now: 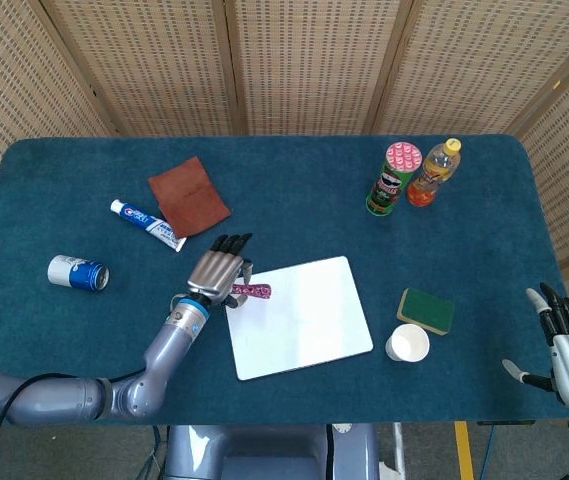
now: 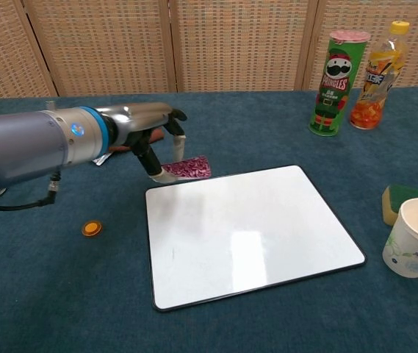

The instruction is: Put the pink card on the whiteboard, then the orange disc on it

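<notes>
The pink patterned card [image 1: 253, 290] [image 2: 188, 168] hangs in the air, pinched by my left hand [image 1: 216, 272] [image 2: 152, 137], over the back-left corner area of the whiteboard [image 1: 309, 322] [image 2: 253, 235]. The orange disc [image 2: 91, 228] lies on the blue cloth left of the whiteboard; in the head view my forearm hides it. My right hand [image 1: 567, 342] shows only in the head view at the lower right, off the table edge, fingers spread and holding nothing.
A brown cloth [image 1: 188, 196] and toothpaste tube [image 1: 145, 223] lie at the back left, a blue can [image 1: 76, 272] further left. Pringles can [image 2: 333, 82] and orange bottle [image 2: 376, 65] stand back right. Green sponge [image 1: 426, 309] and paper cup [image 2: 416, 237] sit right of the whiteboard.
</notes>
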You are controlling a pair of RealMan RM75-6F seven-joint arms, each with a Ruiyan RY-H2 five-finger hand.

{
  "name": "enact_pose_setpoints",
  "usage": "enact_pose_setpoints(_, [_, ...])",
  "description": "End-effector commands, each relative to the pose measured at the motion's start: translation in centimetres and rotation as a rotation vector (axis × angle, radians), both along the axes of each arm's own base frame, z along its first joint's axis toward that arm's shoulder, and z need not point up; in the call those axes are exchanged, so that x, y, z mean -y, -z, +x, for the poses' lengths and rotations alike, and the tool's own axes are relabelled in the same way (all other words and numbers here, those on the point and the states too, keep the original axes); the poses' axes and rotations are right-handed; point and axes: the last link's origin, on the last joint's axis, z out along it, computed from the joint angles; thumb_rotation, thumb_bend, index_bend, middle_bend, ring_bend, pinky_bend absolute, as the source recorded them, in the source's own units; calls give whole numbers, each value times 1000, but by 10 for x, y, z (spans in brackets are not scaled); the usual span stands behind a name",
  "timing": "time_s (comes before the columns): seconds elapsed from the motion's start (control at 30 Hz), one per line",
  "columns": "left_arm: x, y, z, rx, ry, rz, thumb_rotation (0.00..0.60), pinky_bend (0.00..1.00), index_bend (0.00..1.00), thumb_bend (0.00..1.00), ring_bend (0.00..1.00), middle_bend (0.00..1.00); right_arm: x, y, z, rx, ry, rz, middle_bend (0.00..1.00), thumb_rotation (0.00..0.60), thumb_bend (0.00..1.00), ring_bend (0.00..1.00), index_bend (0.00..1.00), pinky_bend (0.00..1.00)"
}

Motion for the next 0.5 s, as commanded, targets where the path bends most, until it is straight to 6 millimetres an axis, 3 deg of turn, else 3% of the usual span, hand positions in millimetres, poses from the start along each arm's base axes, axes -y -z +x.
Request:
enact_pose_setpoints(0.03, [15, 17, 17, -17, 38, -43, 600, 0, 539, 279, 0, 0, 0, 0, 0, 2, 1, 1, 0, 600, 0, 0, 0, 0])
enact_pose_setpoints(0.2, [22, 24, 20, -40, 44, -47, 600, 0, 403, 250, 0, 0, 0, 0, 0, 5, 0, 1, 0, 600, 0, 0, 0, 0])
enact_pose_setpoints(0.37, [24, 23, 15, -74, 38, -48, 600, 0, 26, 190, 0, 0, 0, -1, -1, 4, 1, 1, 0, 600, 0, 0, 0, 0])
enact_pose_setpoints(0.5, [28, 17, 11, -68, 47, -56, 600, 0, 0, 155, 0, 0, 0, -1, 0, 5, 0, 1, 0, 600, 0, 0, 0, 0])
